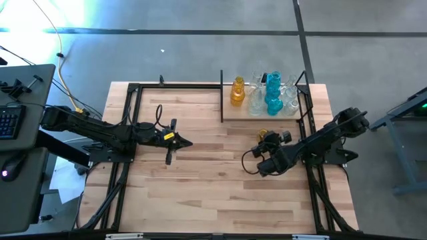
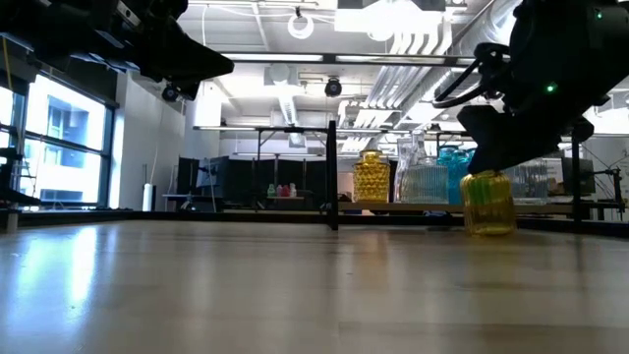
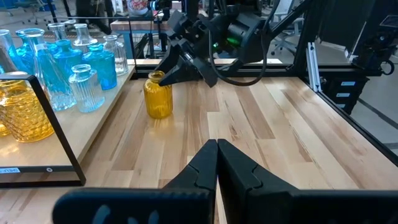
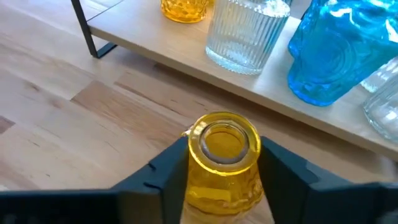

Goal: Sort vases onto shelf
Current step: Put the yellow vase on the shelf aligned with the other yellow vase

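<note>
An amber vase [image 4: 224, 163] stands upright on the surface [image 1: 200, 180], just in front of the shelf [image 1: 230, 115]. The right gripper [image 4: 225, 165] has its fingers on either side of the neck, opening. Ribbed glass is light, rigid, slippery and breakable; taking it just under the lip looks best. The left gripper [image 3: 217, 163] waits pinched shut and empty.

Two matte black jointed arms with looping black cables, left end effector [image 1: 169, 159] carrying a yellow tag, right end effector [image 4: 224, 163] with flat angular dark fingers, green indicator light glowing.
</note>
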`<state>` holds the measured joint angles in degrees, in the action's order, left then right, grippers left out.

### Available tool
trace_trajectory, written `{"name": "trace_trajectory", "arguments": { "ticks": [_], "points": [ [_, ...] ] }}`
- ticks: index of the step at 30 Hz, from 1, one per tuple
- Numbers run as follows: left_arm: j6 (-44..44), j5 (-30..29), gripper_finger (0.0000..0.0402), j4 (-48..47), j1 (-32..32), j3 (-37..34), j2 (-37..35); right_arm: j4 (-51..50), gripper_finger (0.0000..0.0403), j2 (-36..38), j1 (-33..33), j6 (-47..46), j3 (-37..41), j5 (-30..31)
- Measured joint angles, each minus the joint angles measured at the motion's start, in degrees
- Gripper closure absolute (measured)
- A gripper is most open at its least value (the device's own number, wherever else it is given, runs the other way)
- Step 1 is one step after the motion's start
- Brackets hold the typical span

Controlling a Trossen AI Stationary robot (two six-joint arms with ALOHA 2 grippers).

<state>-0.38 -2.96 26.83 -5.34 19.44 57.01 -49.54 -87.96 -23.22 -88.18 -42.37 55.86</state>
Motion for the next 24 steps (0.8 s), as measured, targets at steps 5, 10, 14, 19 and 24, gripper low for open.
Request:
{"name": "trace_trajectory", "arguments": {
  "ticks": [5,10,14,19,24],
  "points": [
    [0.0,0.0,0.0401,0.0,0.0,0.0,0.0,0.1,0.0168,0.0,0.1,-1.8,0.1,-1.5],
    [0.0,0.0,0.0401,0.0,0.0,0.0,0.0,0.7,0.0126,-0.1,1.3,-3.7,0.1,-1.4],
    [0.0,0.0,0.0401,0.0,0.0,0.0,0.0,1.0,0.0123,-0.1,2.2,-5.8,0.1,2.0],
    [0.0,0.0,0.0401,0.0,0.0,0.0,0.0,2.3,0.0138,-0.1,3.1,-5.4,0.1,4.1],
    [0.0,0.0,0.0401,0.0,0.0,0.0,0.0,6.0,0.0193,-0.1,3.5,-1.5,0.1,4.6]
  ]
}}
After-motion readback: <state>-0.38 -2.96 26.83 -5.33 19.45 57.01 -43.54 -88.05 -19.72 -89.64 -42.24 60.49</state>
